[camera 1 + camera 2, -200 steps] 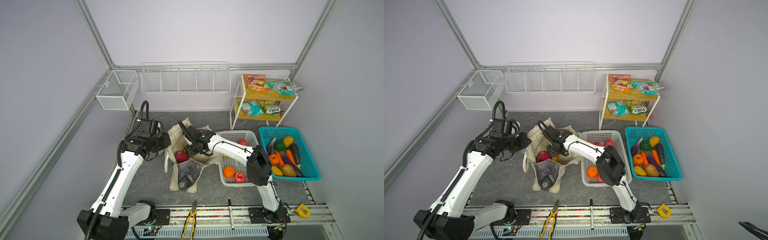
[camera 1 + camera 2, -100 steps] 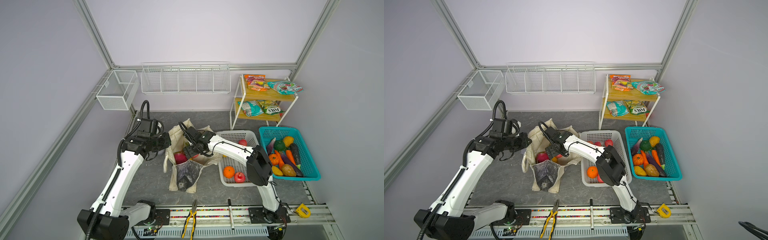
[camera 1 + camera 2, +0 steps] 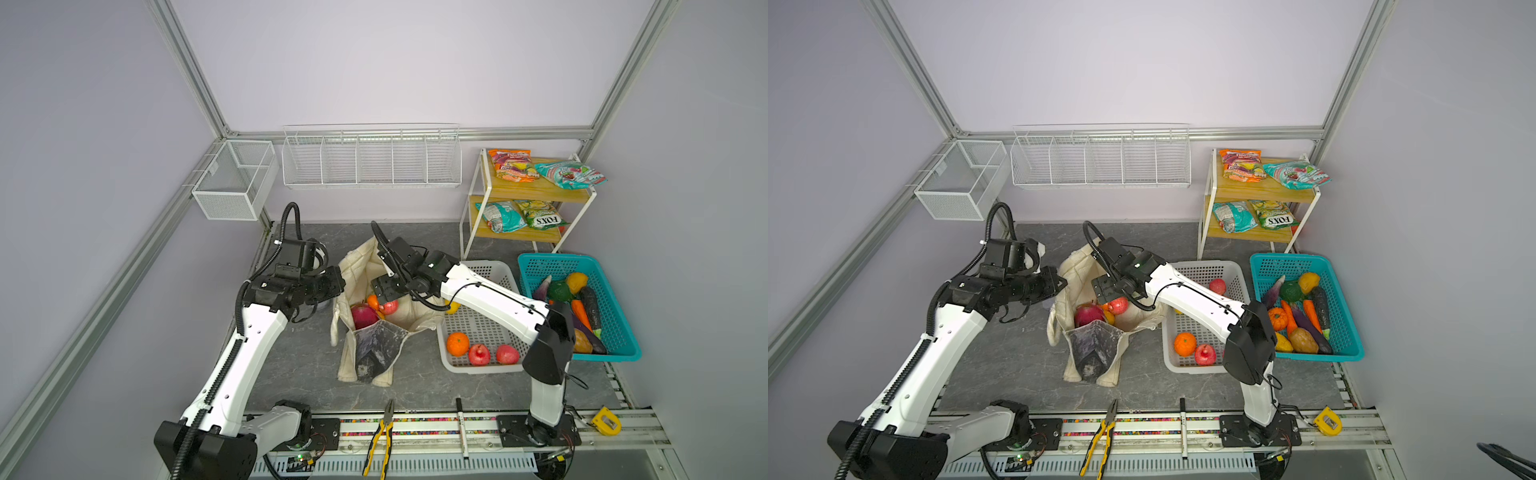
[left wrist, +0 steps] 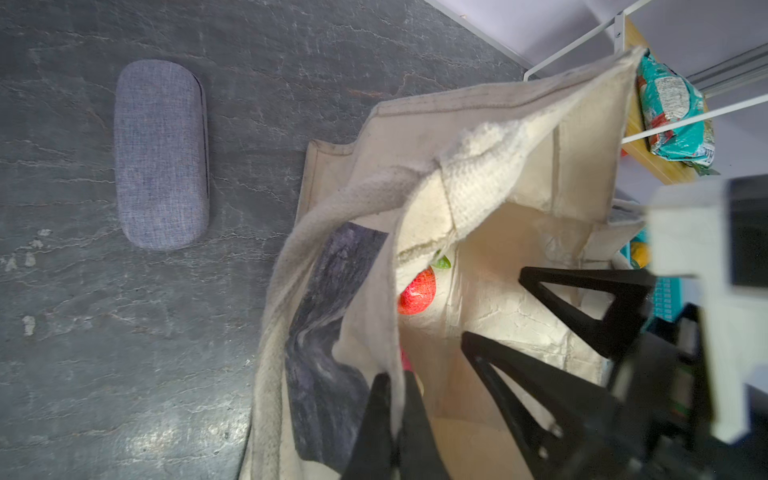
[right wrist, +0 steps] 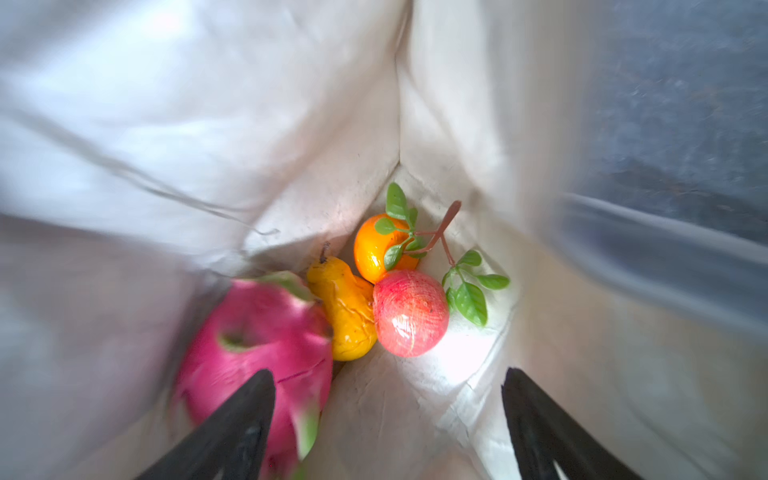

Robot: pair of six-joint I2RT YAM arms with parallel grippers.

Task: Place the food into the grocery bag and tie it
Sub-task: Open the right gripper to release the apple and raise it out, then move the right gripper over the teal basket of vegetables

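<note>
Left gripper [image 4: 395, 380] is clenched on the cloth at the left rim of the grocery bag [image 4: 478, 195], holding that edge up. In both top views it sits at the bag's left side [image 3: 338, 284] [image 3: 1061, 284].

Right gripper [image 5: 388, 374] reaches in through the bag mouth from the right. Its jaws are spread wide with nothing between them, and it hangs above the fruit without touching it. The left wrist view also shows it inside the bag [image 4: 492, 305].

The bag stands mid-table [image 3: 299, 365] between the arms, just left of the white basket [image 3: 484, 264], with its mouth open.

In the bag, bunched in one bottom corner:
- dragon fruit [image 5: 257, 332]
- yellow pear [image 5: 349, 316]
- leafy mandarin [image 5: 372, 249]
- red round fruit [image 5: 409, 313], touching the pear and the mandarin

Not yet bagged:
- An orange [image 3: 457, 344] and two red fruits [image 3: 478, 354] sit at the near end of the white basket.
- Vegetables [image 3: 559, 291] are in the teal basket [image 3: 557, 259], far right.
- Four snack packets [image 3: 512, 165] are on the shelf rack [image 3: 536, 189], at the far right.

A grey fabric case [image 4: 161, 153] lies on the table beside the bag, well apart from it.
</note>
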